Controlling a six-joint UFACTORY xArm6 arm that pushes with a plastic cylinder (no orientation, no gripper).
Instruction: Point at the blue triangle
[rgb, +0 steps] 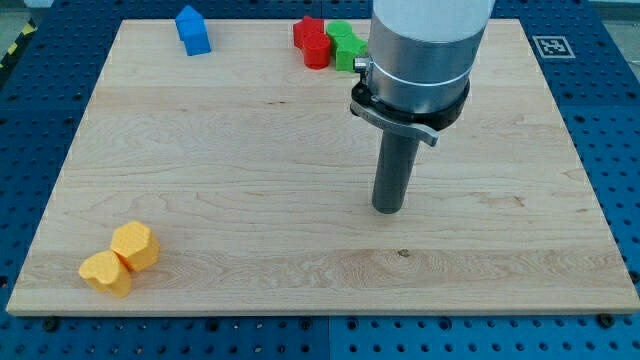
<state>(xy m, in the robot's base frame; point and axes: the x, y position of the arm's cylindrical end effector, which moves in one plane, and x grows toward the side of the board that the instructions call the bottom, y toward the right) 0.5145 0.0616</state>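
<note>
Camera view: pale wood-grain board (250, 180) on a blue perforated bench (615, 120), and my tip (388, 209), a bare dark rod holding nothing, stands right of centre. One blue triangle (193, 31) touches a blue cube at the top left. Two red blocks and two green blocks cluster together at the top; a yellow-orange hexagon and a yellow-orange heart touch at the bottom left.

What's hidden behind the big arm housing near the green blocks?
The green blocks touch the red blocks; their right edge disappears behind the arm housing, so anything further there is covered. My tip rests on bare board.
</note>
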